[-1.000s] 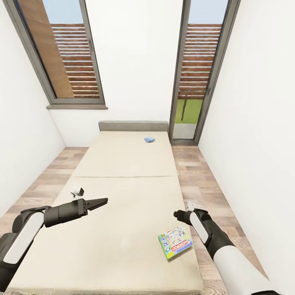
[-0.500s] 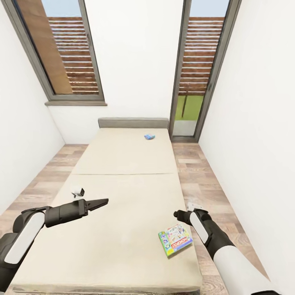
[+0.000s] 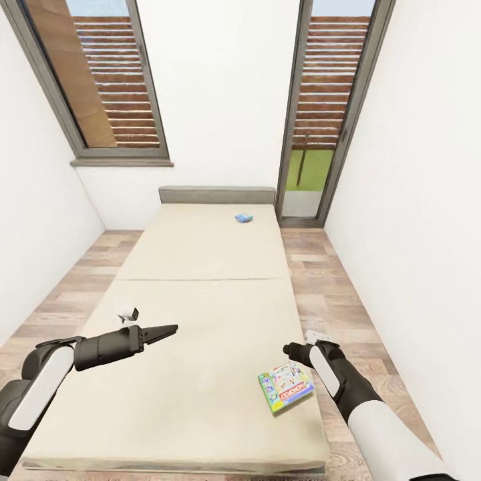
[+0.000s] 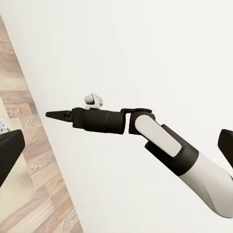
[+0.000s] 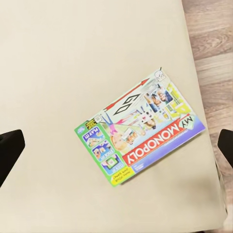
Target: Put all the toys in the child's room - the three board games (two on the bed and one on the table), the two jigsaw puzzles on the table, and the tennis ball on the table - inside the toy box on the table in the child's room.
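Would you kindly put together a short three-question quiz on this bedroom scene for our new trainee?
1. True or false: the Monopoly board game lies flat on the bed, near its edge on the robot's right.
2. Which item sits nearer the headboard? A) the Monopoly board game B) the small blue box
3. Fill in: the right gripper hangs above the ____ and holds nothing.

Key: 1 true; 2 B; 3 bed.
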Tool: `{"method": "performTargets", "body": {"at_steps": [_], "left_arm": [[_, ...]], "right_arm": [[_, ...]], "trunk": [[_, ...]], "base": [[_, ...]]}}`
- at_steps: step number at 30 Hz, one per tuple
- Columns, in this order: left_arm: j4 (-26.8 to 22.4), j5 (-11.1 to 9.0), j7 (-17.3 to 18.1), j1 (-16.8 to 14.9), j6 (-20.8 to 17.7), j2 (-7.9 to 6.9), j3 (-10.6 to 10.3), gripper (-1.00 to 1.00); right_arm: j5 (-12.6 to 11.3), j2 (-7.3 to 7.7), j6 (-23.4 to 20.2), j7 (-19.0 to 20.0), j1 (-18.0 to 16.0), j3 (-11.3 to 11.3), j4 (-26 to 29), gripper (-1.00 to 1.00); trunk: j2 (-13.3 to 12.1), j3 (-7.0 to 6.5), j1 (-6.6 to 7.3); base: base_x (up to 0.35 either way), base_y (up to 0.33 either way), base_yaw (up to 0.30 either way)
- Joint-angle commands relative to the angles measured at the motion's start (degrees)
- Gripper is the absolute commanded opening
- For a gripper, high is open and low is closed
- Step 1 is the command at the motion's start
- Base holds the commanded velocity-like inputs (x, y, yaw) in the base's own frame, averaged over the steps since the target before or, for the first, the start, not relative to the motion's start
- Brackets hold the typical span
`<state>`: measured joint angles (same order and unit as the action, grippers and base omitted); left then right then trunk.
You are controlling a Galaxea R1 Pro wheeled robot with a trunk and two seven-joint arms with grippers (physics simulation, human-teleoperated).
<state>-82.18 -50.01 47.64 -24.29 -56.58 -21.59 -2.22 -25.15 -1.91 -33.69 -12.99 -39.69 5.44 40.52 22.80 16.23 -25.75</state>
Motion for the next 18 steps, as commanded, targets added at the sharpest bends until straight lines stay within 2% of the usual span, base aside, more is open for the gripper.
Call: {"method": "performTargets", "body": {"at_steps": [1, 18], "left_arm": [[0.00, -0.10, 0.09, -0.05, -0.22, -0.04, -0.07, 1.00], [0.00, -0.09, -1.16, -0.05, -0.20, 0.09, -0.31, 1.00]], "right_arm": [[-0.60, 0.04, -0.15, -0.55, -0.04, 0.19, 0.08, 1.00], [-0.60, 0.07, -0.15, -0.55, -0.04, 0.19, 0.08, 1.00]], "trunk": [[0.12, 0.20, -0.03], [0.12, 1.81, -0.03]], "base": [[0.000, 0.000, 0.000], [0.000, 0.000, 0.000]]}}
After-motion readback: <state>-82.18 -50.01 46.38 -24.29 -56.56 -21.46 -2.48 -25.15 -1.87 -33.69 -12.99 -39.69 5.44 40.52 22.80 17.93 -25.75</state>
